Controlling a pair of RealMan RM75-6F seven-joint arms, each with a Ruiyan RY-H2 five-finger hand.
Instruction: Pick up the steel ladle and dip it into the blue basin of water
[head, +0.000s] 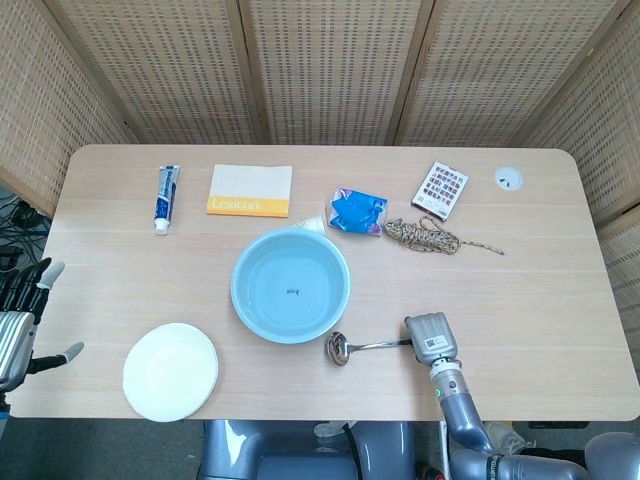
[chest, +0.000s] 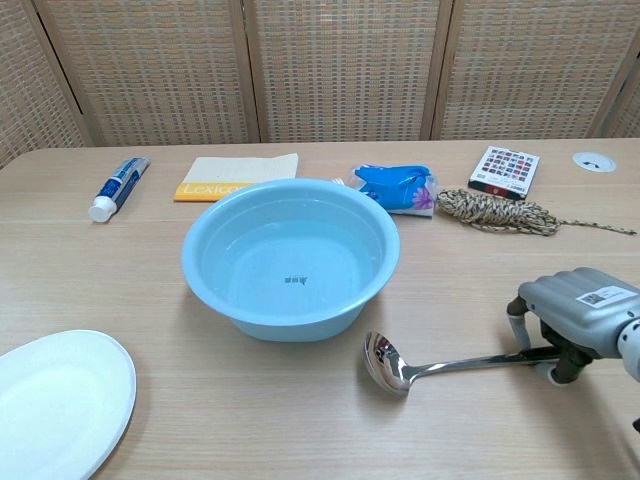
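Observation:
The steel ladle (head: 372, 346) (chest: 440, 366) lies flat on the table, bowl toward the blue basin (head: 236, 287) (chest: 190, 262), which holds water. My right hand (head: 430, 336) (chest: 580, 305) sits low over the handle's outer end. Its fingers (chest: 515, 318) curve down on the far side and the thumb on the near side, so the handle runs between them; the handle tip is hidden under the palm. The ladle rests on the wood, not raised. My left hand (head: 18, 325) hangs off the table's left edge with fingers apart, holding nothing.
A white plate (head: 170, 370) (chest: 50, 400) lies front left. Along the back are a toothpaste tube (head: 166, 198), a yellow-edged notebook (head: 250, 190), a blue packet (head: 357, 211), a coil of cord (head: 425, 236) and a patterned card box (head: 440, 187).

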